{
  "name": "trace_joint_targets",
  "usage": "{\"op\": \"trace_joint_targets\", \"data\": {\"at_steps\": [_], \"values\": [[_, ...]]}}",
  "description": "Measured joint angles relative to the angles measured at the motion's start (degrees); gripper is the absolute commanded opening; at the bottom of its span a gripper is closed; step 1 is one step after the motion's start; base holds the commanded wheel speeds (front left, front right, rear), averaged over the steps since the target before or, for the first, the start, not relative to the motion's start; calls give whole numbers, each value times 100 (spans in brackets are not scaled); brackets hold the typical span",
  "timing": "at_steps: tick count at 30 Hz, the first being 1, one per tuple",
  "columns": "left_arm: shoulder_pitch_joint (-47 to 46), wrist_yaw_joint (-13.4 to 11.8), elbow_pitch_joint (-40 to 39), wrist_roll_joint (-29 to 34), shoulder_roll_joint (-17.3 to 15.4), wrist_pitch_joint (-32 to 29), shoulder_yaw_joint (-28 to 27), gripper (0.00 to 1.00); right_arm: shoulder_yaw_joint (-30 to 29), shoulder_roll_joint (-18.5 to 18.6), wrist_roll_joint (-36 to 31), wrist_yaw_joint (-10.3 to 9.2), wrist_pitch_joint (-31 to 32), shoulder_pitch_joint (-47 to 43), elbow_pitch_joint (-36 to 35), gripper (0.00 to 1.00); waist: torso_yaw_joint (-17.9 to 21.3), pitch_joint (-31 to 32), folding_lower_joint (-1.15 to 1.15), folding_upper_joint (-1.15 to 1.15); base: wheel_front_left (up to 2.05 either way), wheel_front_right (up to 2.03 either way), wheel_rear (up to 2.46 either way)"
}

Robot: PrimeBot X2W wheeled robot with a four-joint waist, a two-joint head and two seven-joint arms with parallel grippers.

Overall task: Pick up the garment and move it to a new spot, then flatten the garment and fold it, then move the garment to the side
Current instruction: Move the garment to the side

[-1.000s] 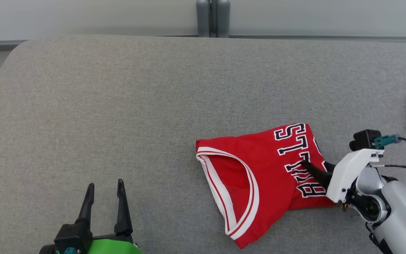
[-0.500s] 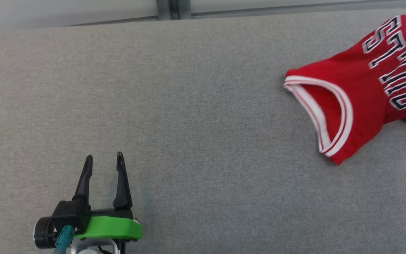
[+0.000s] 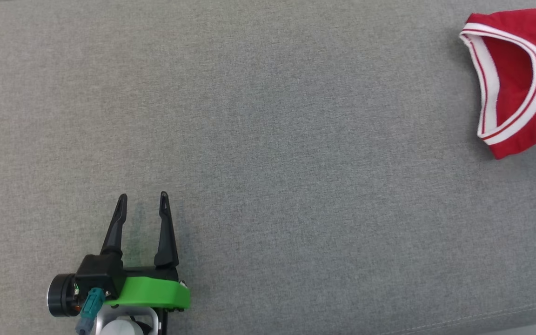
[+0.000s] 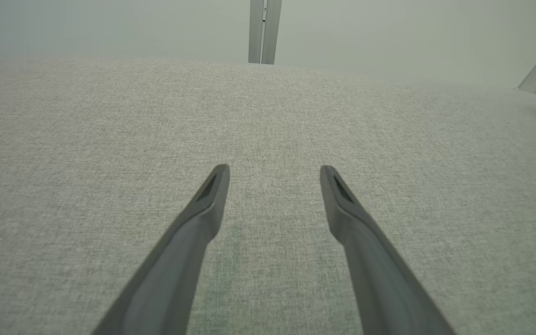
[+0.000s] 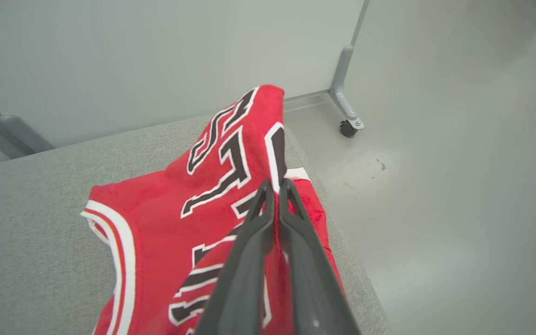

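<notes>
Snapped shut since a second ago, right gripper [image 5: 275,184] pinches the jersey [image 3: 512,88] at two o'clock (left gripper [image 3: 143,195], seven o'clock, gapes wide).

The broad grey cushioned table top [image 3: 296,163] is covered in coarse woven cloth, matt, with a fine fleck in the weave. The red sleeveless cloth jersey [image 5: 151,204] looks a soft knit with a dull, slightly fuzzy face. Its white and red edging band [image 3: 487,93] seems a firmer cloth, and the black and white letters [image 5: 224,158] lie flat and smoother. The left gripper [image 3: 142,195] has matt black plastic fingers on a bright green plastic bracket [image 3: 151,293] with a faint sheen. The right gripper [image 5: 276,183] shows the same dull dark plastic. The grey metal frame leg [image 5: 342,83] is smoothly painted; the pale floor [image 5: 435,186] is smooth with a soft gloss.
</notes>
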State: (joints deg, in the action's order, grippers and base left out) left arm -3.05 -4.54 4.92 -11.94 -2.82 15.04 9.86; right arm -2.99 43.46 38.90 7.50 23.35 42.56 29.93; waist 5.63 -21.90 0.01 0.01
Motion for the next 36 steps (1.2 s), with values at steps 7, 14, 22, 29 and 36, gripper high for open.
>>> {"op": "trace_joint_targets", "data": {"at_steps": [7,14,22,29,36], "values": [[63,4,51,42,0,0,-101,100,-357,-25,-1473,2,-1090,-32,415,100,73,128,0,0,0,0,0],[331,-55,-99,-32,0,0,-307,100,-345,-770,-1816,1,-2438,-1015,-421,100,100,523,0,0,0,0,0],[872,-73,-402,-124,1,0,-671,100,-335,-1859,-2421,2,-3698,-2995,-1285,100,53,1226,-1,0,0,0,0],[1198,49,-220,21,1,0,-934,100,-368,-2865,-2998,2,-3828,-4072,-1749,100,-96,1815,-1,0,0,0,0],[1224,357,141,45,0,0,-1043,100,93,-3515,-3307,2,-3833,-4532,-1978,100,-323,2106,-1,0,0,0,0]]}}
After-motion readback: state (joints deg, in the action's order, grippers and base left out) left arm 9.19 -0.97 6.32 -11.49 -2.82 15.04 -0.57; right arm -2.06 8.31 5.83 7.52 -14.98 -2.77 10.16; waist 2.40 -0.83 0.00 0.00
